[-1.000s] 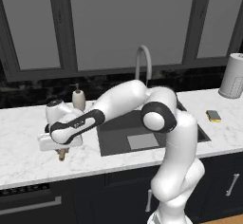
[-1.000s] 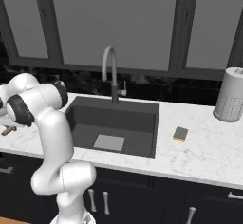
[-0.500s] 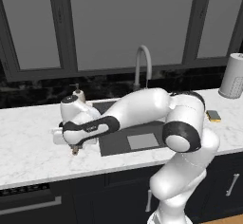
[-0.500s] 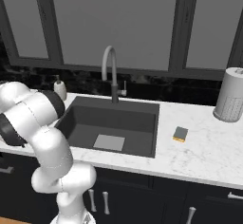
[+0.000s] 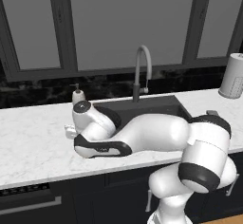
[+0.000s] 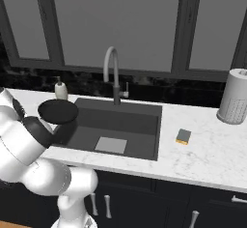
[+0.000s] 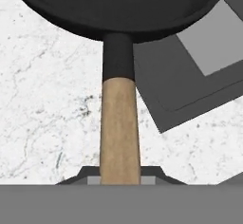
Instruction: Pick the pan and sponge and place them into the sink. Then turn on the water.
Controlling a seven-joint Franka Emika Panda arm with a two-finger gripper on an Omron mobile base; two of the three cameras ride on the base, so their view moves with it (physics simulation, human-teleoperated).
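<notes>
The end effector (image 7: pixel 120 179) is clenched on the light wooden handle of the pan (image 7: pixel 118 9), gripping it near the handle's free end. The round black pan (image 6: pixel 58 111) is lifted clear of the white marble desk (image 6: pixel 207 154) and hangs over the left rim of the sink (image 6: pixel 140 125), roughly level. In the hand view the sink corner and its pale drain plate (image 7: pixel 213 38) lie below and to one side of the pan. The sponge (image 6: pixel 183 136) rests on the desk just right of the sink. A grey gooseneck faucet (image 6: pixel 112 72) rises behind the sink, a soap dispenser (image 6: pixel 61 90) stands at the rear left, and a paper towel roll (image 6: pixel 234 96) stands far right.
</notes>
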